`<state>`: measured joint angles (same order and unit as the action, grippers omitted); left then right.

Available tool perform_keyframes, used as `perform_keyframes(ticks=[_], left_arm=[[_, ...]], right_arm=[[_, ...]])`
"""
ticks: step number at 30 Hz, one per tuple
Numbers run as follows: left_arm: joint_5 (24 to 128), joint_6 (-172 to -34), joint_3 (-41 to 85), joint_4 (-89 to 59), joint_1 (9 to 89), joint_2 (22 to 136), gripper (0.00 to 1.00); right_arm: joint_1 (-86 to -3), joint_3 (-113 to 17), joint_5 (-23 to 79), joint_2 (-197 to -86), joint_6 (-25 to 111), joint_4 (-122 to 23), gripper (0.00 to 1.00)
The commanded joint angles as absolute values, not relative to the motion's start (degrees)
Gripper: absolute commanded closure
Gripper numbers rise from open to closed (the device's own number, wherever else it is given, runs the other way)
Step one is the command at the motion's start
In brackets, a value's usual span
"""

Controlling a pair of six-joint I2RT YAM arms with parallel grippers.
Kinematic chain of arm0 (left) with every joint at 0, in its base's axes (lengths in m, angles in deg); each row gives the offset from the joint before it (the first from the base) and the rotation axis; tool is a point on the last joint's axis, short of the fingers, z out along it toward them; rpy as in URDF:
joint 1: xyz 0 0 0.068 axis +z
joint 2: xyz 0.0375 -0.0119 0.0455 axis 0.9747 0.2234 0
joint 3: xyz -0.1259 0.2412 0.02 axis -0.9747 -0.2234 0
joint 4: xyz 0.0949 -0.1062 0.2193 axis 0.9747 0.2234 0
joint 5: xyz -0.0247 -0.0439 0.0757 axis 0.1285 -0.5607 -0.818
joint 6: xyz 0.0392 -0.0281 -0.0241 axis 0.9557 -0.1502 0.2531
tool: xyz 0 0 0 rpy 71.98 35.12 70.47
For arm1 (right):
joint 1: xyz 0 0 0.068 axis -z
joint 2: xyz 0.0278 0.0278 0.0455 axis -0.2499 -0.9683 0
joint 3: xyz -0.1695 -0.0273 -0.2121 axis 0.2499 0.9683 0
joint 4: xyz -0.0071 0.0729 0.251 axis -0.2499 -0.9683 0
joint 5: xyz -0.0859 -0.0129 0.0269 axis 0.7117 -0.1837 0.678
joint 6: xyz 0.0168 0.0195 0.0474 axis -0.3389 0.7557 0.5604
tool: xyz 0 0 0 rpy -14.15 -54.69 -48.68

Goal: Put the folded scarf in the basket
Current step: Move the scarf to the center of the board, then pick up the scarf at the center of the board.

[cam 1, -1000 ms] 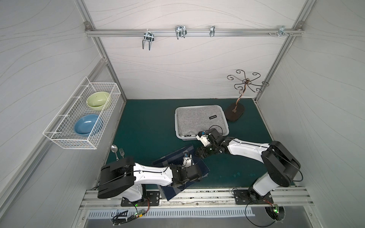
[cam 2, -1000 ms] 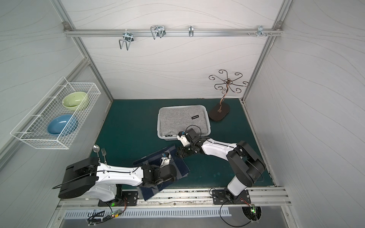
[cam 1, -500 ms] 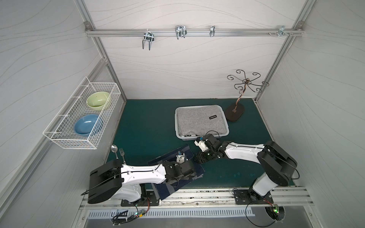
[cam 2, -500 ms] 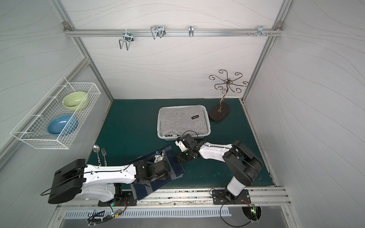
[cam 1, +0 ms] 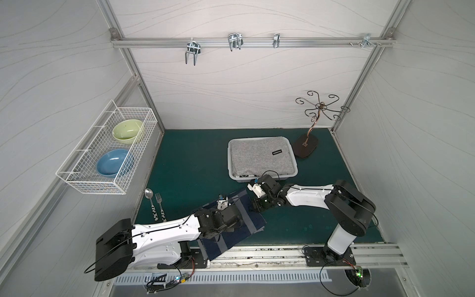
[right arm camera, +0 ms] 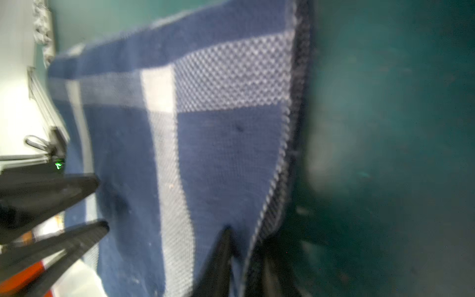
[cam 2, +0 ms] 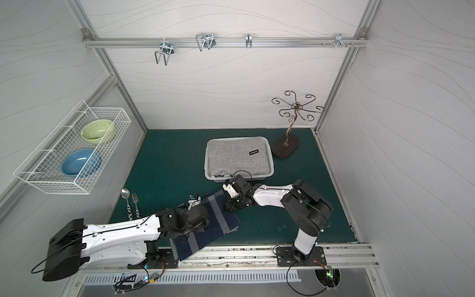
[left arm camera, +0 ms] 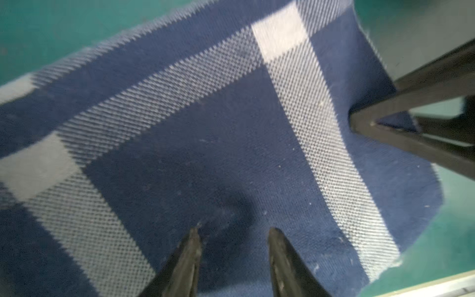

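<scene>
The right gripper [right arm camera: 244,241] now pinches the scarf [cam 1: 250,218] edge while the left gripper [left arm camera: 234,230] spreads wider.

Light falls soft and even in both top views, white walls bright, only faint shadows around the scarf [cam 1: 248,221]; frame posts bow toward the picture edges. From my left wrist the scarf's weave is crisp mid-frame and blurs outward, with a dim shadow just ahead of my left fingers [left arm camera: 190,257]. My right wrist view is smeared throughout, with a pale glare patch on the mat [right arm camera: 398,102] beside the scarf.
</scene>
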<state>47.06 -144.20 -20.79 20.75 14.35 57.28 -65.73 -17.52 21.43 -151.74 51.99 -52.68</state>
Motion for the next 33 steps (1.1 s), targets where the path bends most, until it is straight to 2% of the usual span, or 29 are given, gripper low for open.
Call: perform_keyframes(ticks=[1,8,14,19,20,22,23,24,25,29,33], left_arm=[[47.22,-142.77,-20.91,22.45,15.13,55.91,0.53],[47.46,-142.69,-21.37,21.92,15.47,55.95,0.53],[46.65,-143.74,-23.31,21.70,15.48,56.17,0.50],[42.13,-145.55,-24.37,24.71,15.48,52.97,0.45],[41.30,-145.55,-24.98,25.10,15.70,52.11,0.39],[43.28,-144.67,-27.19,21.38,17.83,50.72,0.34],[45.21,-144.01,-28.70,18.45,18.90,50.15,0.24],[46.05,-143.72,-29.72,15.41,19.00,49.59,0.09],[46.69,-143.28,-30.23,13.51,19.00,49.32,0.06],[46.66,-140.00,-29.63,10.73,19.07,49.79,0.05],[51.01,-140.69,-31.59,5.62,21.25,52.25,0.07]], right_arm=[[-64.60,-11.67,21.95,-152.19,53.80,-55.12,1.00],[-62.13,-0.15,26.32,-136.08,56.10,-57.05,1.00],[-55.25,11.21,26.41,-117.80,61.88,-58.64,1.00],[-54.84,11.78,27.56,-110.63,63.70,-64.76,0.98],[-54.88,12.01,27.41,-110.24,64.03,-64.89,0.96],[-54.81,11.90,27.13,-110.13,64.25,-65.90,0.85],[-54.86,11.70,26.97,-110.00,64.25,-66.32,0.77],[-54.87,11.41,27.21,-109.35,64.25,-67.38,0.70],[-54.86,11.11,27.72,-108.45,64.20,-68.48,0.65],[-53.81,9.63,29.99,-103.44,63.72,-73.64,0.53],[-50.92,10.41,27.90,-103.93,63.31,-72.49,0.48]])
